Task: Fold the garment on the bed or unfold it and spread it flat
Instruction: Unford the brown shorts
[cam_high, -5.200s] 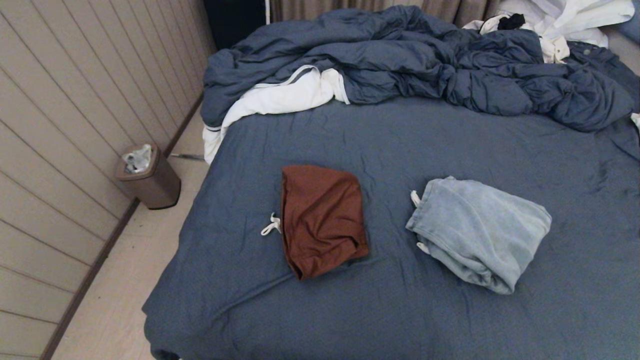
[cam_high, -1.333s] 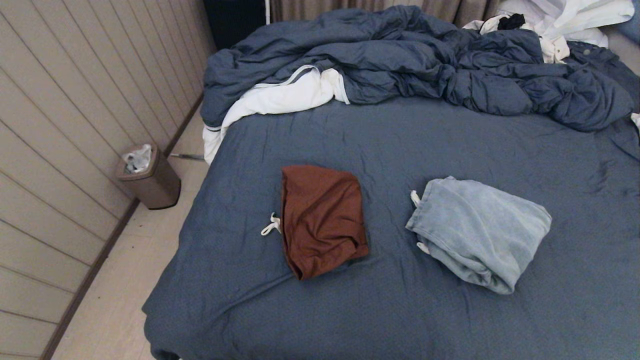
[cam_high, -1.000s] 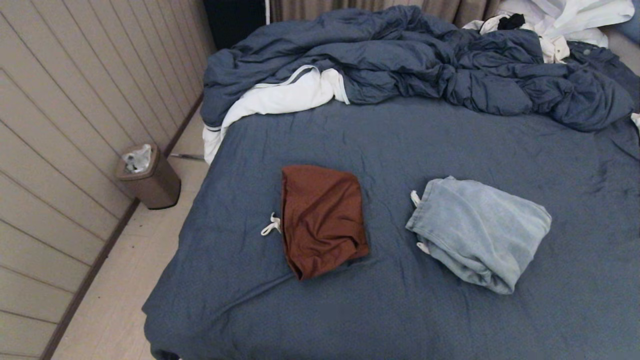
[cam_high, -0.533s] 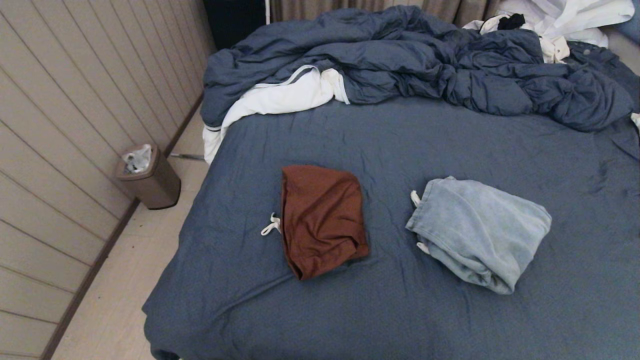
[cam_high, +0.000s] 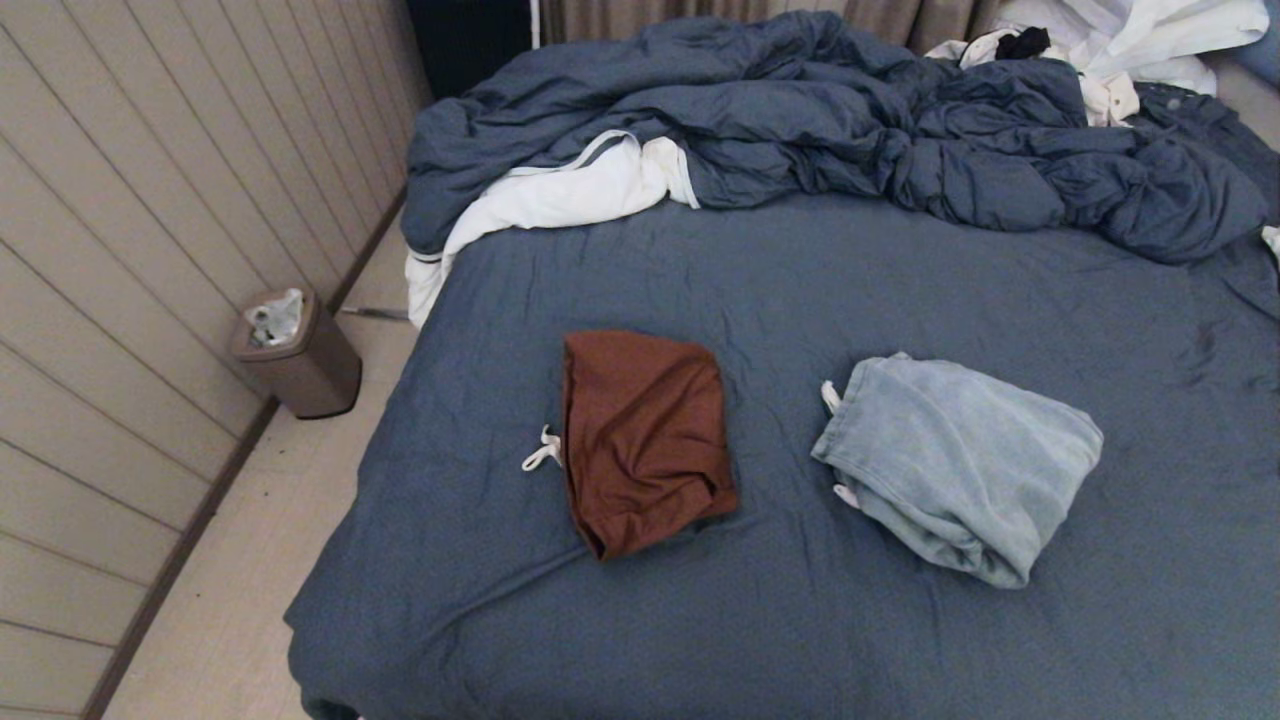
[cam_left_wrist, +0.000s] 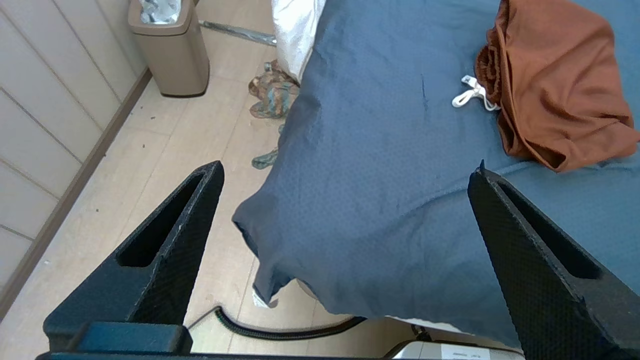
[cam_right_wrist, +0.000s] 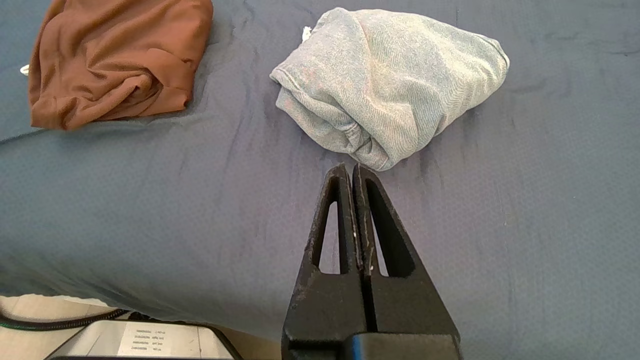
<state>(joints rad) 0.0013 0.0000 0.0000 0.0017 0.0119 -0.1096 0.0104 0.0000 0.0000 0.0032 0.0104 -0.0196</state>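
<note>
A pale panelled wall runs down the left of the room, with a tan waste bin standing on the light wood floor beside the bed. A slate-blue sheet covers the mattress, and a rumpled blue duvet with white lining is heaped at the far end. Under the bed's near edge a white label on the robot's base shows lines of print too small to read.

The left gripper hangs off the near left corner of the bed, partly over the floor, its two black fingers spread as wide as they go and holding nothing. The brown garment, folded with a white drawstring trailing from its left side, lies on the sheet ahead of it and well apart.

To the right lies the folded light-blue garment, also with white cord ends showing. The right gripper is low over the near edge of the bed, fingers pressed tight together and empty, its tips pointing at the near fold of the light-blue garment, close to it but not touching.
</note>
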